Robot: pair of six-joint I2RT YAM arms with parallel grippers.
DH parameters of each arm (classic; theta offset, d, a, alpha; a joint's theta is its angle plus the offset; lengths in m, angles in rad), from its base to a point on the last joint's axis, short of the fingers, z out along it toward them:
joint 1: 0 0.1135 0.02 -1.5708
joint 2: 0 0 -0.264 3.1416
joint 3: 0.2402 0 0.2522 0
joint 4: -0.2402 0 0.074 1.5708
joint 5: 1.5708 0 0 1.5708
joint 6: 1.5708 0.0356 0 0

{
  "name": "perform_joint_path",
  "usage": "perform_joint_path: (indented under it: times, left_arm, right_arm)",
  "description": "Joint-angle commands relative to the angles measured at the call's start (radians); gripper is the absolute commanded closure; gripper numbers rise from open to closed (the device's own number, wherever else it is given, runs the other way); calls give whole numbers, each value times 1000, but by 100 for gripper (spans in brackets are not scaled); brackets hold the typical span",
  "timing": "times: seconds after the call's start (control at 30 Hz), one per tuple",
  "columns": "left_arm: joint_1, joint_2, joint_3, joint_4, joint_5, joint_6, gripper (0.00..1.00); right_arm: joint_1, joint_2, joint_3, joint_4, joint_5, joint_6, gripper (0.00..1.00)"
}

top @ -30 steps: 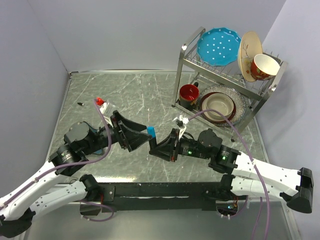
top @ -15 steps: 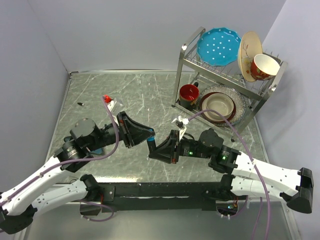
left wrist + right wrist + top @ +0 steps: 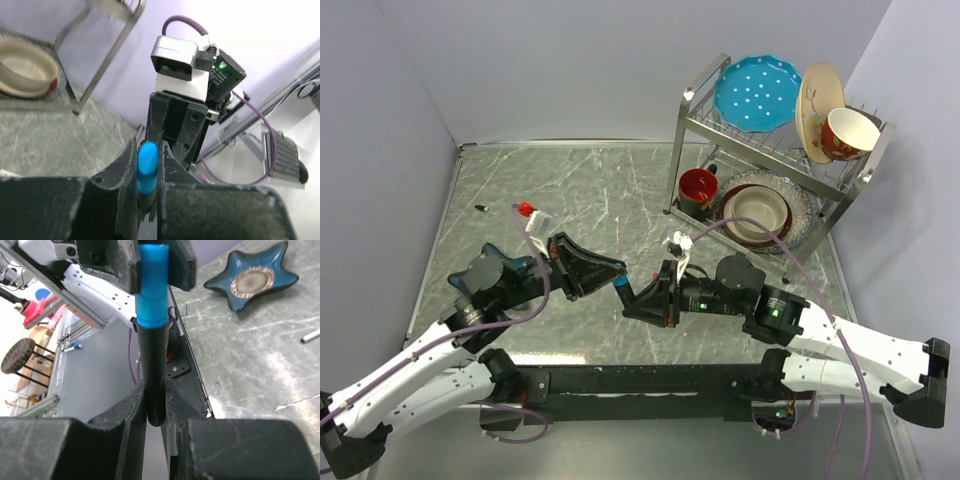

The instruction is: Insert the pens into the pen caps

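The left gripper clamps the blue cap where the two grippers meet. The right gripper pinches the black-barrelled pen, whose front end sits inside the cap. It is best to push straight along the shared axis, both grips firm, until it seats.

A metal dish rack carries a blue plate and bowls, a red mug by its left leg.

- Grey-green marbled surface, edged by a metal rim.
- Wire dish rack stands at the far right.
- Blue star-shaped dish lies near the left.
- Small black piece lies by the left edge.
- White pen lies near the dish.
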Motion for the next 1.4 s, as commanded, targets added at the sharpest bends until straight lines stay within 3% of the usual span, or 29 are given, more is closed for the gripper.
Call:
perform_joint_path:
  times: [0.0,0.17,0.57,0.7,0.87,1.07,1.37]
  left_arm:
    - [-28,-31,-85,-141,199,-53,99]
    - [-32,-63,-283,116,208,-226,99]
    - [-80,-50,-355,186,130,-259,99]
    - [-146,7,-422,334,78,-309,99]
    - [-257,87,-367,276,33,-253,99]
    - [-294,41,-352,140,9,-236,99]
    - [-351,73,-386,149,16,-256,99]
  right_arm:
    - [-134,-10,204,274,100,-22,100]
    - [-200,43,244,326,7,22,100]
    - [-202,144,290,399,33,54,100]
    - [-220,167,311,427,18,79,100]
    - [-252,193,345,456,-8,107,100]
    - [-279,207,394,442,-22,111,100]
    - [-340,288,497,458,-69,140,100]
